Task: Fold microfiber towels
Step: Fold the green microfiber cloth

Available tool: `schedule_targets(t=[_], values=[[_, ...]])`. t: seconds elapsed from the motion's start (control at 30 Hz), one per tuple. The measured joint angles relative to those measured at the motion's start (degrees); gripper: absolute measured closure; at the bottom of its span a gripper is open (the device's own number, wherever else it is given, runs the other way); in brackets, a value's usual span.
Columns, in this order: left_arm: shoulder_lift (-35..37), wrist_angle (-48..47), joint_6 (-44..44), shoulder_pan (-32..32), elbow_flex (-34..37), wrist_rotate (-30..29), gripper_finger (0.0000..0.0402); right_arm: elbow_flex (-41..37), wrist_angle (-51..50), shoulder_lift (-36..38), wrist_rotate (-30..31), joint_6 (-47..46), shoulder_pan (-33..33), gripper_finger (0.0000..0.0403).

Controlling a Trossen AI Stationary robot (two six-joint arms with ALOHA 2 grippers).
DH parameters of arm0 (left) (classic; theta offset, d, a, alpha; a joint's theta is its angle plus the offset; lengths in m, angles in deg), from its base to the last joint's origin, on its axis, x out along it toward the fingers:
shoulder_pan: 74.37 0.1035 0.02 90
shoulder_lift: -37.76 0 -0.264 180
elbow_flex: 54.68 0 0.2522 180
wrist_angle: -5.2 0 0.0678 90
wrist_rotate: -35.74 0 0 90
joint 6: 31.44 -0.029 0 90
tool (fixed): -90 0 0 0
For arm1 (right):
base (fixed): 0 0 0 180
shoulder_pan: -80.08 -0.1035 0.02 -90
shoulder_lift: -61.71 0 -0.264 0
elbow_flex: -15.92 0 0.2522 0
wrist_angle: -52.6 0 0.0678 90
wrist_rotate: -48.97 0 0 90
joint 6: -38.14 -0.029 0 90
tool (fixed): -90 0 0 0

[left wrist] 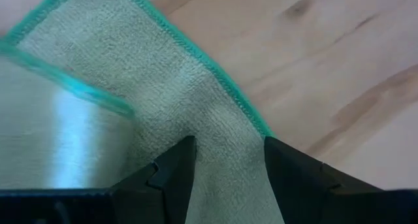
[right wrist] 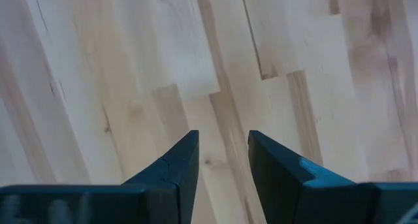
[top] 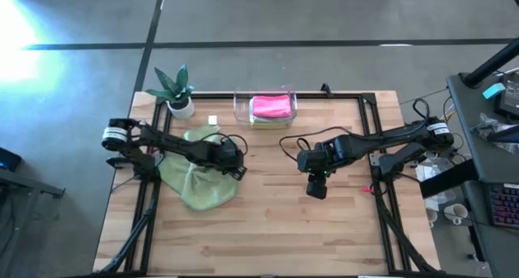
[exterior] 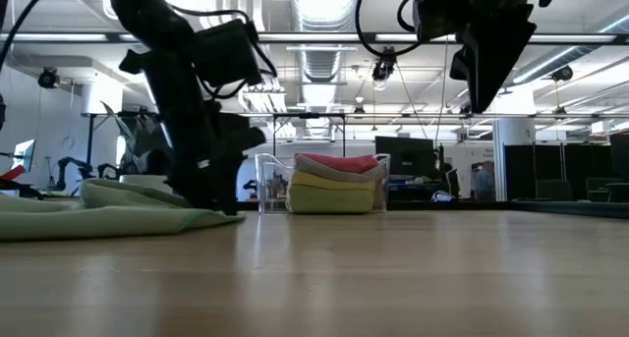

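Note:
A sage green microfiber towel (top: 199,185) with a teal stitched edge lies crumpled on the left half of the wooden table. My left gripper (top: 237,166) points steeply down at the towel's right side. It is open, and a strip of cloth by the stitched edge (left wrist: 228,96) runs between its fingers. In the low view its fingers (exterior: 224,204) reach down to the cloth. My right gripper (top: 316,189) hangs open above bare wood at the table's middle right, nothing between its fingers (right wrist: 223,152). A hot pink towel (top: 270,106) lies folded on a grey one (exterior: 334,195) in the bin. My left gripper comes at the green towel from above, slanting. One finger (left wrist: 179,168) stands on each side of the strip beside the stitched edge (left wrist: 251,119). The towel lies on the table. Whether the fingertips touch the cloth, I cannot tell.
A clear plastic bin (top: 239,108) stands at the far edge in the middle. A small potted plant (top: 177,90) stands at the far left corner, with a small white object (top: 212,121) near it. Bare wood spreads across the near half and the right side.

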Motion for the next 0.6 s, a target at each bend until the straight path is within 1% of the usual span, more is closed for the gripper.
schedule_targets(t=[0.07, 0.17, 0.3, 0.37, 0.6], values=[[-1.1, 3.0, -1.4, -0.1, -0.2, 0.4, 0.0233, -0.3, 0.0, 0.1, 0.0, 0.0, 0.0, 0.028], [-2.5, 9.8, -4.2, -0.5, -0.2, 3.0, 0.0233, -0.8, 0.2, 0.1, 0.1, 0.1, 0.0, 0.028], [-4.7, 19.9, -11.9, -1.2, -0.2, 8.4, 0.0233, -1.5, 0.4, 0.1, 0.1, 0.2, 0.0, 0.028], [-6.3, 23.7, -13.9, -1.3, -0.4, 10.6, 0.0233, -1.9, 0.5, 0.1, 0.1, 0.5, 0.0, 0.028], [-12.9, 28.9, -15.5, -2.7, -4.4, 19.2, 0.0233, -3.6, 3.1, 0.1, 0.4, 0.7, 0.0, 0.028]])
